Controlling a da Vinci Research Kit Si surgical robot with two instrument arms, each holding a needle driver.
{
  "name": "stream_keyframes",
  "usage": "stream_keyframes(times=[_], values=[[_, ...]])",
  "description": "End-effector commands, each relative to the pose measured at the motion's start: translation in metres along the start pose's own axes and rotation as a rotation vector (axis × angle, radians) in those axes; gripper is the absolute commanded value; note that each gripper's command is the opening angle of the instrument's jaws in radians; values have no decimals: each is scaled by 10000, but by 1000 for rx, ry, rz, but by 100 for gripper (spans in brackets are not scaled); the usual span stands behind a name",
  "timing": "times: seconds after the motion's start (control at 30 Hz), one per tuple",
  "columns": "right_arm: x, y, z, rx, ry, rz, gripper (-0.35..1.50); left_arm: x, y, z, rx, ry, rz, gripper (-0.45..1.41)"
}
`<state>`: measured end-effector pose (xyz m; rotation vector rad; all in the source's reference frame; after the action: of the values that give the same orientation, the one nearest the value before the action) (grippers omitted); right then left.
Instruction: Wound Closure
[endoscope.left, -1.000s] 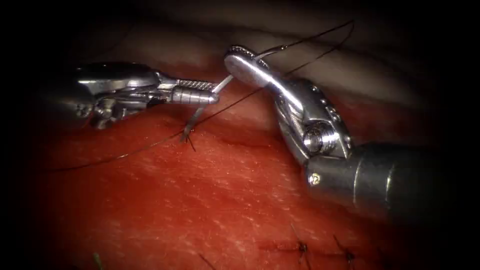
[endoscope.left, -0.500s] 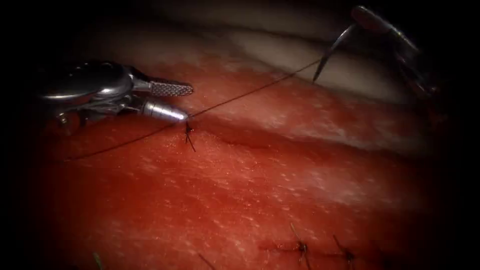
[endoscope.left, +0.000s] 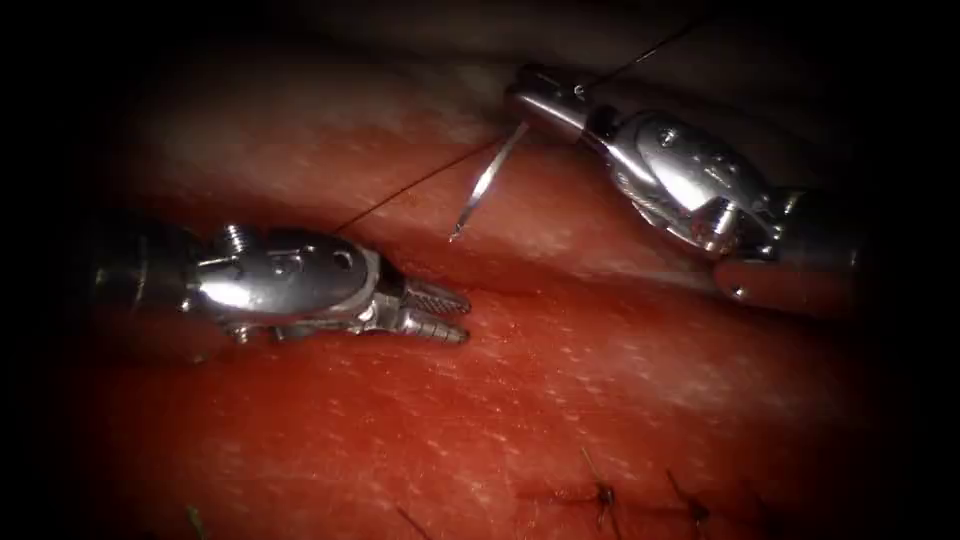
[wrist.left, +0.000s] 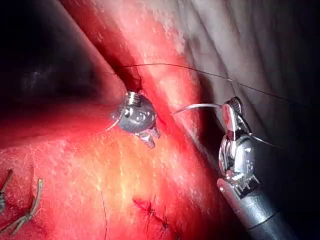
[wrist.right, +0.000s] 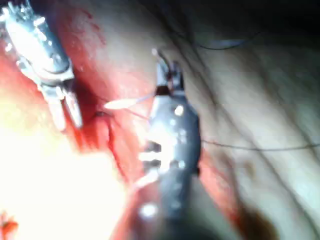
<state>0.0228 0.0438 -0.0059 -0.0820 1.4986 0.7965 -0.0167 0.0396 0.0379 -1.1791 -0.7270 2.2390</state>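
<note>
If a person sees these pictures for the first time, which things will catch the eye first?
First, the right arm's shiny steel tool, upper right in the endoscope view, shut on the curved silver needle near its rear end; the needle hangs free above the red tissue. Thin dark thread runs from it down-left. The left arm's steel tool lies low at left, jaws slightly open, holding nothing.

The tissue (endoscope.left: 560, 420) carries everything here: a red, wet slab across the middle and lower frame, turning pale and folded along the upper edge. The cut (endoscope.left: 520, 285) runs as a dark groove from centre left toward the right. The red fluid (endoscope.left: 330, 420) coats the surface below it. At the lower right of the frame, 2 finished stitches (endoscope.left: 604, 496) with short dark cut ends sit in the surface.
</note>
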Motion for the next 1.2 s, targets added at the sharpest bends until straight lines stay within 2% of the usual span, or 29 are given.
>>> stream_keyframes(times=[0.03,0.07,0.17,0.33,0.4,0.47,0.67,1.2], values=[[-7,1,12,19,-9,-36,-35,-18,-8,16,23,-34,8,2],[-9,0,13,34,-13,-63,-35,-31,-17,22,43,-69,17,5],[-13,-4,15,78,-49,-146,-35,-54,-31,28,64,-96,17,7],[-23,-14,26,134,-118,-245,-35,-62,-24,28,73,-111,1,10],[-27,-19,32,154,-119,-285,-35,-66,-18,29,78,-117,1,12],[-31,-24,40,167,-109,-392,-35,-68,-9,28,76,-123,-1,14],[-30,-27,36,177,-99,-521,-35,-90,-6,28,74,-139,-16,17],[-50,-46,34,182,-86,-592,-35,-92,-10,21,69,-142,-26,22]])
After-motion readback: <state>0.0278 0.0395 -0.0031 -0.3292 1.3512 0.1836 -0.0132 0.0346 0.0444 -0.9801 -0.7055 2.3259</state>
